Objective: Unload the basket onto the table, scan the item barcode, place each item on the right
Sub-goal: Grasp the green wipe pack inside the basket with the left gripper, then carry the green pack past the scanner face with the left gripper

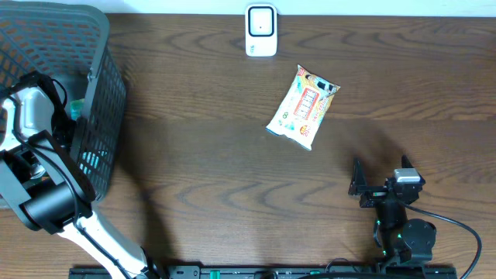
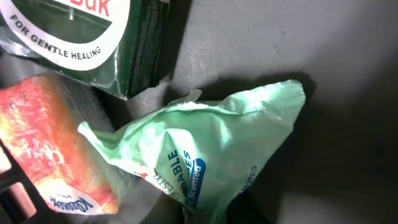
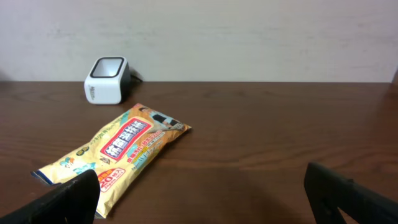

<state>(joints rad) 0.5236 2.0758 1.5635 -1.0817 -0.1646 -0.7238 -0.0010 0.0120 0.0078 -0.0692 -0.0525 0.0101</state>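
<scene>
Here green wipes pack (image 2: 211, 149) held in closed left end effector (image 1: 68, 116).

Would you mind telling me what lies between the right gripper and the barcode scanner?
A yellow snack packet lies flat between the right gripper and the white barcode scanner; the right wrist view shows it plainly, and the overhead view agrees.
</scene>
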